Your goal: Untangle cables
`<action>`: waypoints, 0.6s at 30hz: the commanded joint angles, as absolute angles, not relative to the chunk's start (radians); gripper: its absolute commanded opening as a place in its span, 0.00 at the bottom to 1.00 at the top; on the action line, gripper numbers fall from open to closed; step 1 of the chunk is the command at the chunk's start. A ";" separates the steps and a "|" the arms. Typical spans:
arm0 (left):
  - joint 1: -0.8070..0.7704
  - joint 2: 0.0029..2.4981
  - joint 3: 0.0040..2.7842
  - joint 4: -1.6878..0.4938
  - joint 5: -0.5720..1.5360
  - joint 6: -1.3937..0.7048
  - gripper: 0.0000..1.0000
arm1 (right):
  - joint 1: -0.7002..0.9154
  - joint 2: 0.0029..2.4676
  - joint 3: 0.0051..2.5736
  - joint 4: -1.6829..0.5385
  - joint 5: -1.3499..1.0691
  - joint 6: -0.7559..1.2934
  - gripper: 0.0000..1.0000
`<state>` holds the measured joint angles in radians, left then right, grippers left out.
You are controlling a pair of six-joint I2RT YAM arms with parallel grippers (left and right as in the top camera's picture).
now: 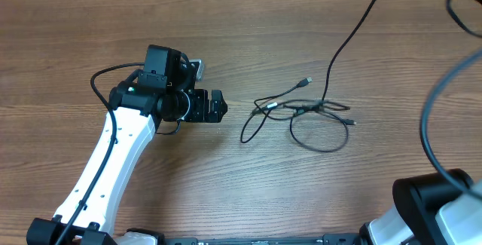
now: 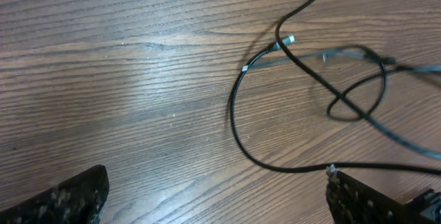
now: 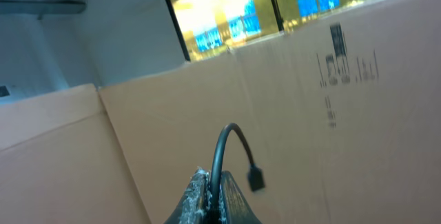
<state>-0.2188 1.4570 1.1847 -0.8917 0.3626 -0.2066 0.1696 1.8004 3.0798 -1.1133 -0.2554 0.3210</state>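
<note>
Several thin black cables [image 1: 301,109] lie tangled on the wooden table, right of centre, with small plug ends sticking out. In the left wrist view the same tangle [image 2: 303,65] lies ahead of the fingers. My left gripper [image 1: 218,108] is open and empty, low over the table just left of the tangle; its fingertips [image 2: 217,196] frame bare wood. One cable strand [image 1: 354,30] rises from the tangle to the top right. My right gripper [image 3: 217,179] is shut on that black cable [image 3: 224,141], held high, with a plug end [image 3: 256,178] dangling beside it.
A cardboard wall [image 3: 310,114] fills the right wrist view. The right arm's base [image 1: 437,200] sits at the front right, with a thick blurred wire [image 1: 429,124] looping above it. The left arm [image 1: 113,162] stretches from the front left.
</note>
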 commanded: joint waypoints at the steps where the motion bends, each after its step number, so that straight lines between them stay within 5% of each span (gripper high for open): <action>1: -0.223 1.451 1.200 -0.890 0.358 -0.205 1.00 | 0.161 1.799 3.029 -1.066 -0.244 0.338 0.04; 14: -0.223 1.451 1.200 -0.890 0.358 -0.206 1.00 | 0.161 1.799 2.879 -1.174 -0.240 0.337 0.04; 18: -0.224 1.451 1.200 -0.746 0.477 -0.263 1.00 | 0.161 1.799 2.879 -1.223 -0.241 0.337 0.04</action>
<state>-0.2188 1.4570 1.1847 -0.8158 0.3634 -0.2153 0.1688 1.8076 2.8777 -1.2140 -0.2539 0.3359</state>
